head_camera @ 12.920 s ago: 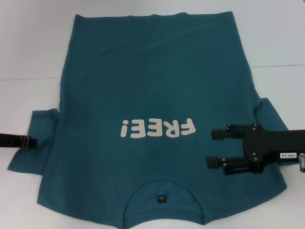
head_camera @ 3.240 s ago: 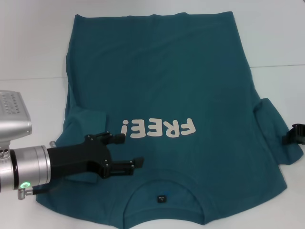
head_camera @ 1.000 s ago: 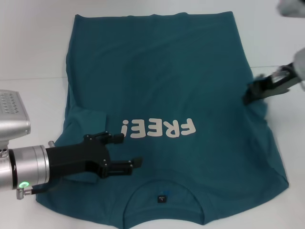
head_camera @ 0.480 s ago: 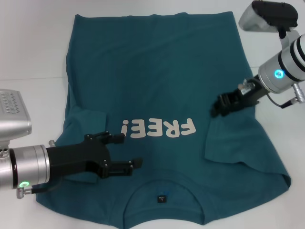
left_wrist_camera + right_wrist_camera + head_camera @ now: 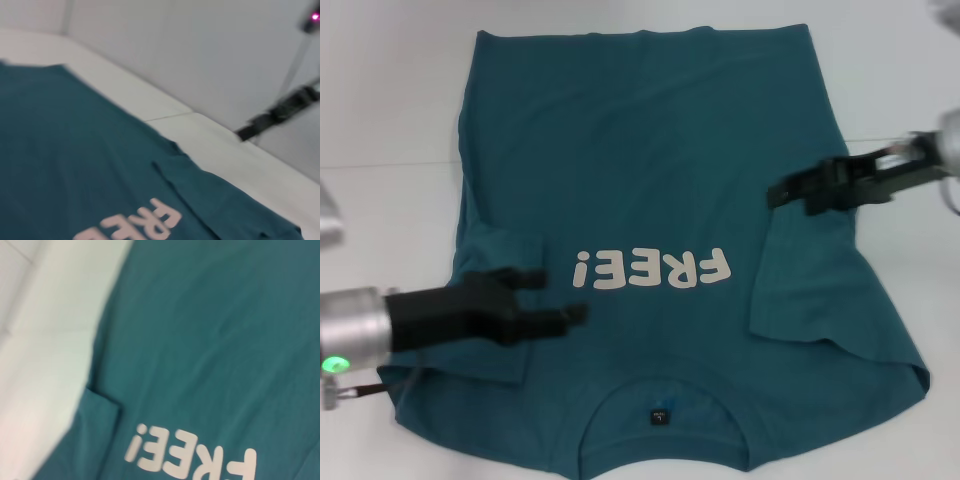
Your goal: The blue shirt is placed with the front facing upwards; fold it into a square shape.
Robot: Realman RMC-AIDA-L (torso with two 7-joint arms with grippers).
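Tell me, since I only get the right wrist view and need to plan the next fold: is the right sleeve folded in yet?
Observer: Yes. The head view shows the right sleeve lying folded inward on the blue shirt, beside the letter F.
Operator: Where is the right claw?
Observer: The right claw is over the shirt's right side, just beyond that sleeve on the side away from the robot.
Operator: And the left claw?
Observer: The left claw is open, over the folded left sleeve, near the exclamation mark.
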